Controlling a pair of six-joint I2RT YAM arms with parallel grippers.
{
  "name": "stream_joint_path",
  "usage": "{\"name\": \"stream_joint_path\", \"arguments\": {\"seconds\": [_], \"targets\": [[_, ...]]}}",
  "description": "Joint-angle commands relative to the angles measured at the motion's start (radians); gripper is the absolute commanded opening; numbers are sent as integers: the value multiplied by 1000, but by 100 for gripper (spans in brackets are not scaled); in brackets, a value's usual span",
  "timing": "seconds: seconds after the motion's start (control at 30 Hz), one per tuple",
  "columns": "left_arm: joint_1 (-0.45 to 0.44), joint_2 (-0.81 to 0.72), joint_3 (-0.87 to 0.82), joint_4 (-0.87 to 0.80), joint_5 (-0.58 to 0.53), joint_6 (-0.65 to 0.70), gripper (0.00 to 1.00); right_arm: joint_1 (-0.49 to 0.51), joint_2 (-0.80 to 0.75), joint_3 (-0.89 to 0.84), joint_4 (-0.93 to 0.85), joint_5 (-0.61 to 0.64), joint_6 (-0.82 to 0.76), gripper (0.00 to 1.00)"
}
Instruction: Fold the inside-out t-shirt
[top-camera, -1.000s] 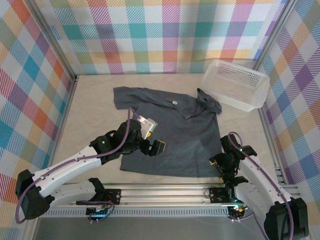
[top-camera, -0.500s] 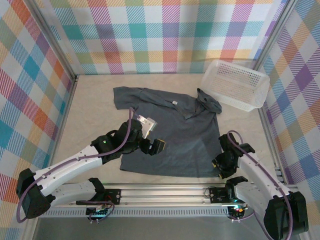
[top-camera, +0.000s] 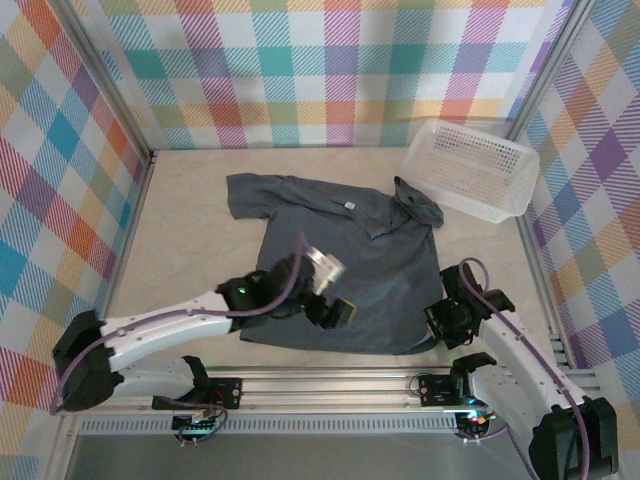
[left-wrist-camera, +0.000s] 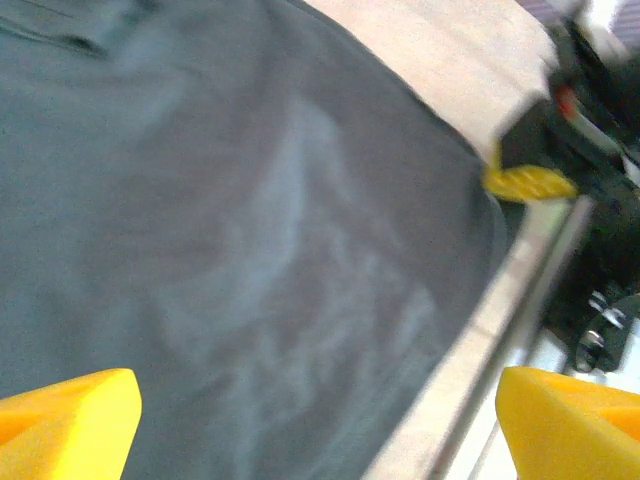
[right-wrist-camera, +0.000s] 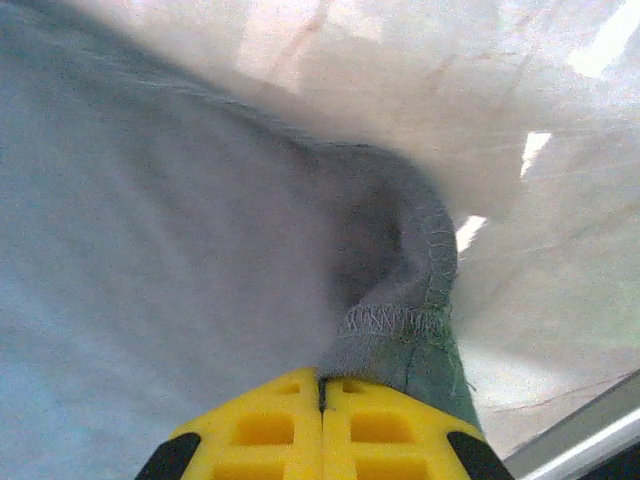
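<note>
- My right end effector (right-wrist-camera: 320, 385) is closed on the near right corner of the inside-out t-shirt (top-camera: 340, 250). Its wrist view shows the stitched hem pinched; from the top this is too small to tell.
- My left end effector (top-camera: 335, 312) hangs wide open over the near hem, arm stretched rightward.
- The shirt lies spread on the desk (top-camera: 190, 260), with bare room at its left.

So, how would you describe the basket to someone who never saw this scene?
Start at the beige table and go to its far right corner. The basket sits there, beside the grey t-shirt. It is the only white, hard, perforated thing.
</note>
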Motion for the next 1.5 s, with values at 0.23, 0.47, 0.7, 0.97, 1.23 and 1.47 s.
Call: {"name": "stream_joint_path", "arguments": {"seconds": [0.23, 0.47, 0.7, 0.97, 1.23, 1.47], "targets": [[-137, 428, 177, 193, -1, 68, 98, 3, -63, 129, -16, 24, 83, 0], [-154, 582, 256, 214, -9, 108, 99, 4, -72, 149, -23, 30, 68, 0], [-154, 590, 241, 150, -163, 115, 92, 4, -41, 172, -13, 43, 41, 0], [-86, 516, 169, 135, -158, 89, 79, 4, -47, 172, -21, 55, 24, 0], [-58, 474, 76, 37, -297, 188, 79, -7, -73, 219, -63, 94, 11, 0], [-4, 335, 13, -28, -318, 186, 57, -23, -55, 294, -121, 186, -60, 0]]}}
